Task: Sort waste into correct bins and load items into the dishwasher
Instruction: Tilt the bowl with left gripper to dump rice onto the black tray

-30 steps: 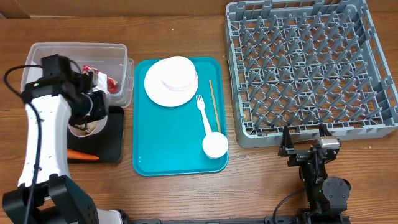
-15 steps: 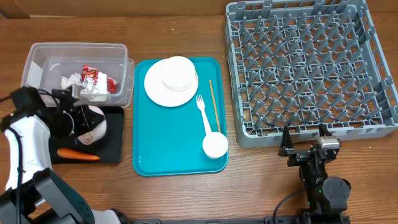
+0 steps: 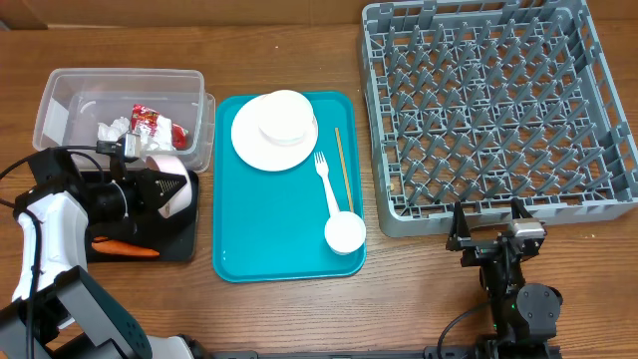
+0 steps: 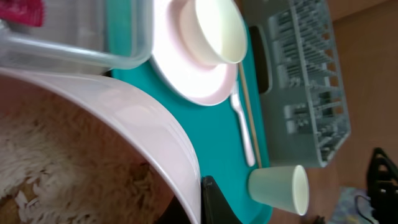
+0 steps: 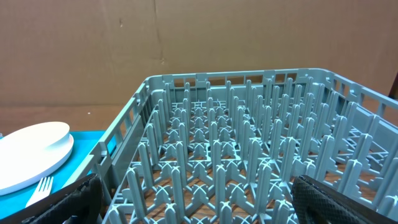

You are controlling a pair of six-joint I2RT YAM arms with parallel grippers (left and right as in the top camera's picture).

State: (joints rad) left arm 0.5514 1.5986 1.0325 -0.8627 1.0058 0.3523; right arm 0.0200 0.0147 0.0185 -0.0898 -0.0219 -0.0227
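One white bowl (image 4: 124,118): we see it over black tray (image 3: 181,245), nine o'clock of teal tray (image 3: 269,234).
Left gripper (image 3: 167,189): clamped on its rim.
Right gripper (image 3: 486,227): spread apart.

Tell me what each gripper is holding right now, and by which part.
The left gripper is shut on the white bowl, pinching its rim, the bowl tipped over the black tray. The right gripper is open and holds nothing.

The desk (image 3: 299,319) is showing matt, grained wood, the dish rack (image 3: 498,110) is presenting dull grey plastic, the teal tray (image 3: 269,219) and white bowl (image 4: 137,124) are reading smooth and glossy, the clear tub (image 3: 120,74) is showing transparent plastic, and the black tray (image 3: 179,244) is looking matt.
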